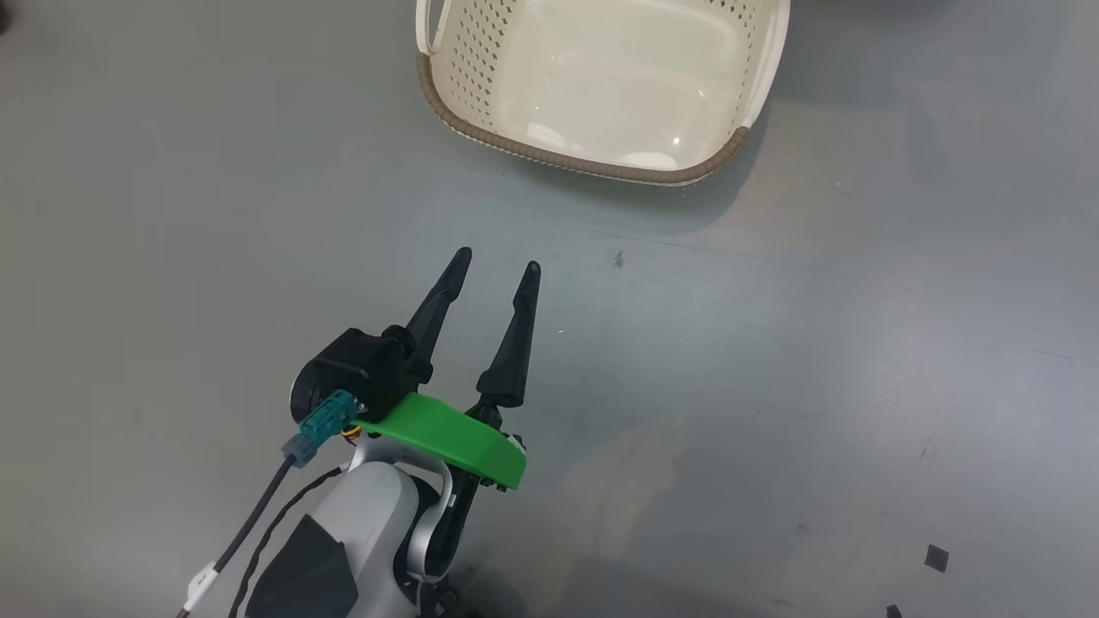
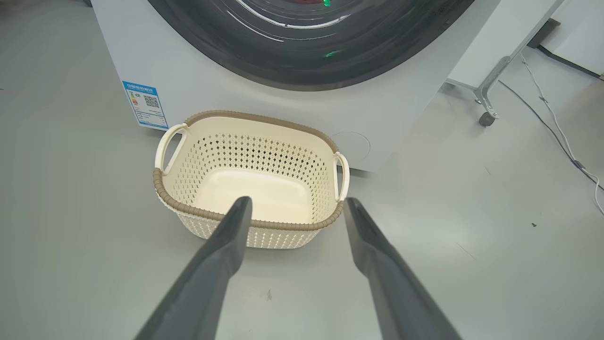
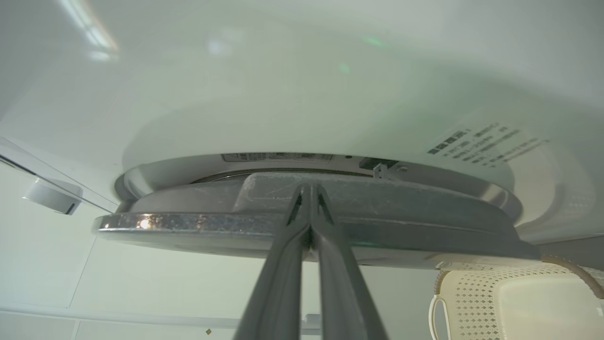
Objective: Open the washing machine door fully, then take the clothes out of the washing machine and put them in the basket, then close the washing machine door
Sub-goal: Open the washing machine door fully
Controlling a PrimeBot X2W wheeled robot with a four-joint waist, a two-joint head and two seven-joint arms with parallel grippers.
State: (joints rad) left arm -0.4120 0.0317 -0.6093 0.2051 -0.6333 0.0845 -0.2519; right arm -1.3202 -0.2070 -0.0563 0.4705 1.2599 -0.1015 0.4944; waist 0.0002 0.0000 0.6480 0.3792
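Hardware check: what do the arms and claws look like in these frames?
Left claw: two long tapered black fingers, black motor housing, bright green curved plate, teal connector with black cable, pale silver-white forearm. Right claw: same fingers, looking dark grey up close.

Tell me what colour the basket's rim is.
The rim is brown, woven-look, on the cream basket; best in the left wrist view.
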